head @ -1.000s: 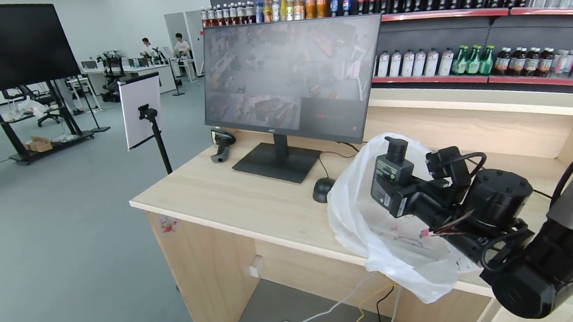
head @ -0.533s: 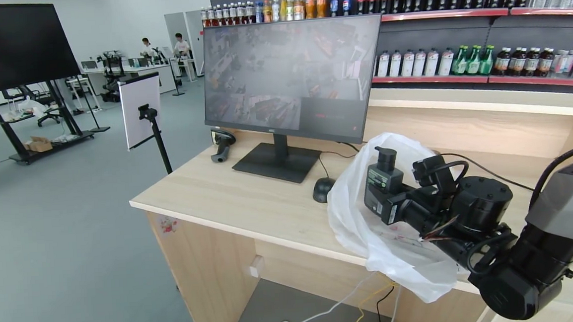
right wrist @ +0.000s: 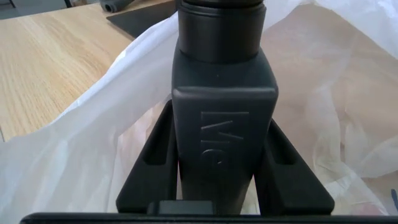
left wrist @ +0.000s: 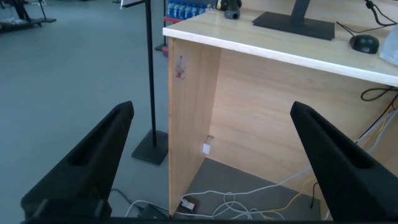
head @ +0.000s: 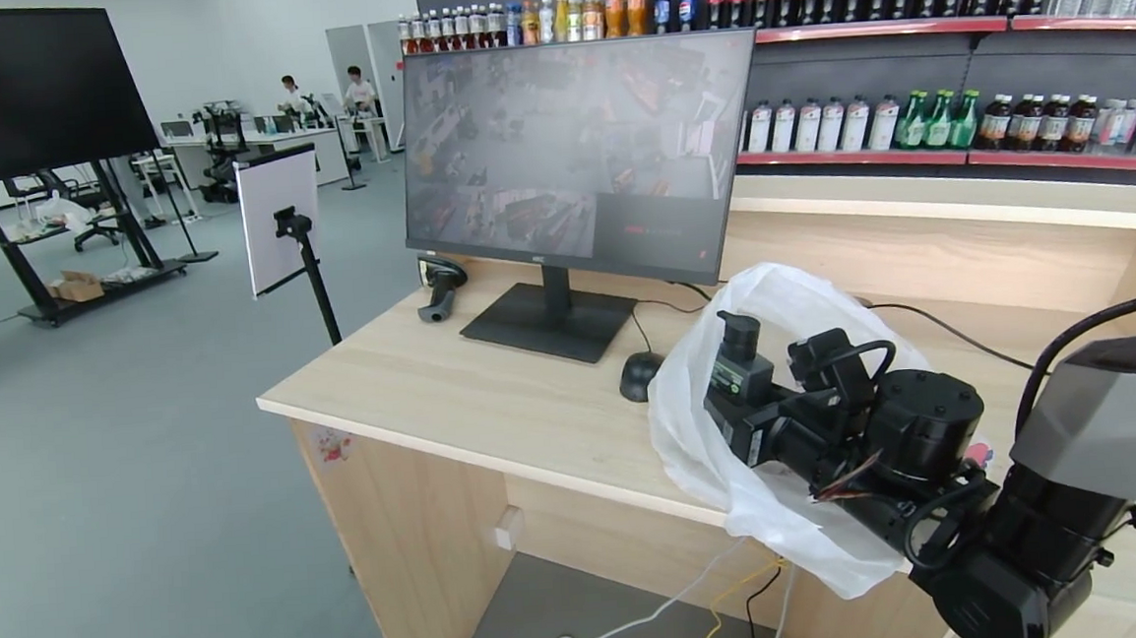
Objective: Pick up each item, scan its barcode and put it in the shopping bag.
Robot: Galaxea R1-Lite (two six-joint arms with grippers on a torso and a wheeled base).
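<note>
right claw (right wrist: pixel 221 163) pinching a dark capped bottle (right wrist: pixel 219 81), cap up, at the mouth of the white shopping bag (head: pixel 694 440) on the tabletop (head: pixel 494 402) | left claw (left wrist: pixel 211 115) spread wide, above tabletop height, out in front of the desk | barcode scanner (head: pixel 441 287) beside the monitor (head: pixel 577 146)

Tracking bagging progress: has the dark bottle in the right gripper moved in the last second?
Yes. The dark bottle in the right gripper has dropped and shifted left, nearer the mouse on the counter, lower against the shopping bag.
</note>
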